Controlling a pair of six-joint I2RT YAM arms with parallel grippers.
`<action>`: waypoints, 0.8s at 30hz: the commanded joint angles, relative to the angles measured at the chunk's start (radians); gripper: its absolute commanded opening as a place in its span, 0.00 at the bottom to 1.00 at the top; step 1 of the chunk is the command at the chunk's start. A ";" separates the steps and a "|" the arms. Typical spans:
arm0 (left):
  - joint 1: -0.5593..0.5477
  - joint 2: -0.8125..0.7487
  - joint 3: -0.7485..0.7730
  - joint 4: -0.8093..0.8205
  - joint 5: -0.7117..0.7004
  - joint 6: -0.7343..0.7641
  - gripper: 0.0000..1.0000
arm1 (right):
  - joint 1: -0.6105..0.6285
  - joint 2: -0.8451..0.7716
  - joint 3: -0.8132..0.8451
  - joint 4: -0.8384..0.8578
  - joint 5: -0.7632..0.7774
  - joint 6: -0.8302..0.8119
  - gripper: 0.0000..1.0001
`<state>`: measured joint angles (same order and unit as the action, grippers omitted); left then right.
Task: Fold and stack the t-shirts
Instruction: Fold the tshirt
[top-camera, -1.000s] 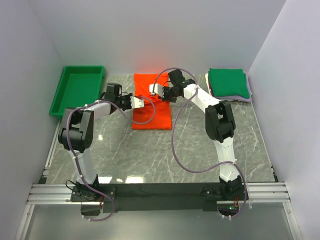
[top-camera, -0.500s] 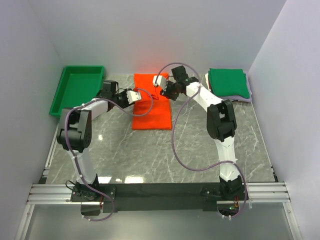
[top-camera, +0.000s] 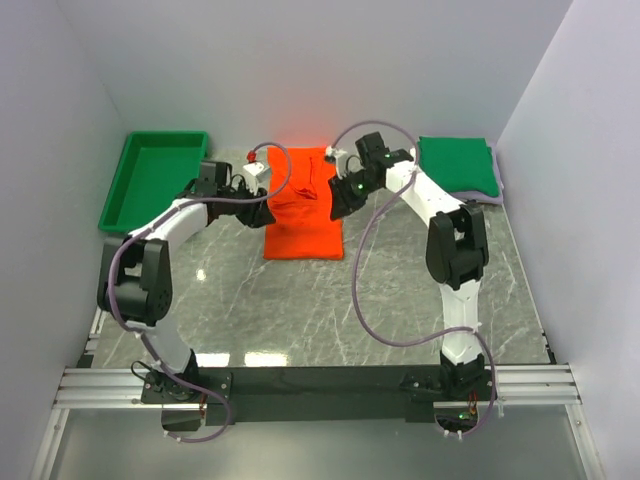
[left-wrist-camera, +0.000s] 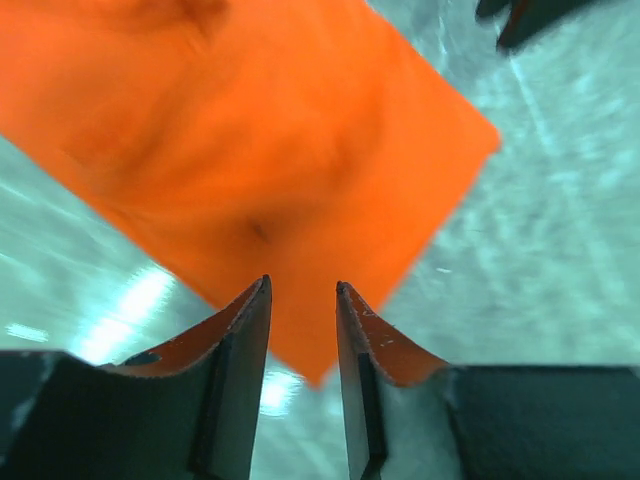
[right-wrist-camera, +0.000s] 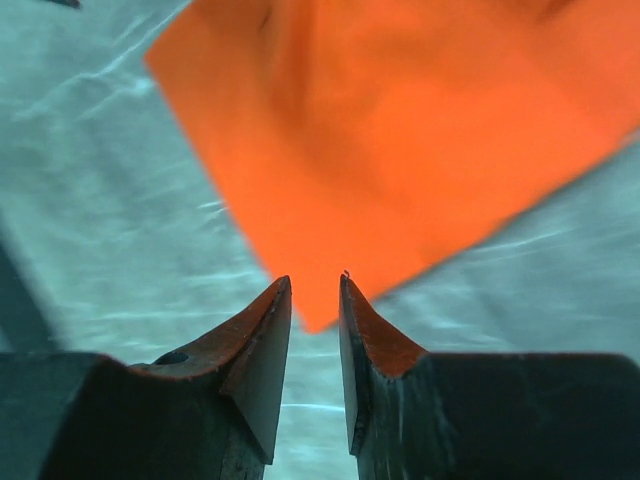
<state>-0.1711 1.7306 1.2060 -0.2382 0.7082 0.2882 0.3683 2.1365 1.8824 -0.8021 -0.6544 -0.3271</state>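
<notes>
left claw (top-camera: 258, 208): narrow, with only a slim gap between its two fingers (left-wrist-camera: 238, 345) and nothing pinched in it.
left claw, place: at the left edge of the orange-red tee (top-camera: 300, 220), about halfway along it. Its wrist view shows a corner of the cloth through the gap. Whether the tips touch the fabric cannot be told.
right claw (top-camera: 340, 205): also narrow, its fingers (right-wrist-camera: 262, 335) slightly apart and holding nothing.
right claw, place: at the tee's right edge, opposite the left claw, with the cloth between the two. In its own view a corner of the cloth sits just below the tips.
orange-red tee: folded into a tall rectangle, lying flat on the desk (top-camera: 300, 310) in the middle of the far half. A few creases show near its upper end.
green folded shirt (top-camera: 457, 165): at the far right corner, well apart from the tee, on top of a small pile.
pale layers (top-camera: 482, 198): thin edges showing under the green one at its near right side.
green tray (top-camera: 118, 190): at the far left, on the desk's corner, near the left arm's wrist.
</notes>
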 joint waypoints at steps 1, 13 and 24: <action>-0.001 0.043 -0.025 -0.027 0.072 -0.280 0.37 | -0.022 0.029 -0.069 0.010 -0.141 0.252 0.33; 0.007 0.230 -0.111 0.017 0.082 -0.514 0.31 | -0.028 0.148 -0.224 0.093 -0.116 0.326 0.33; 0.005 0.094 -0.287 -0.074 0.135 -0.491 0.27 | -0.028 -0.047 -0.525 0.090 -0.007 0.274 0.33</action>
<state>-0.1616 1.8919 0.9783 -0.2096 0.8539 -0.2474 0.3397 2.1525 1.4536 -0.6685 -0.8131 0.0181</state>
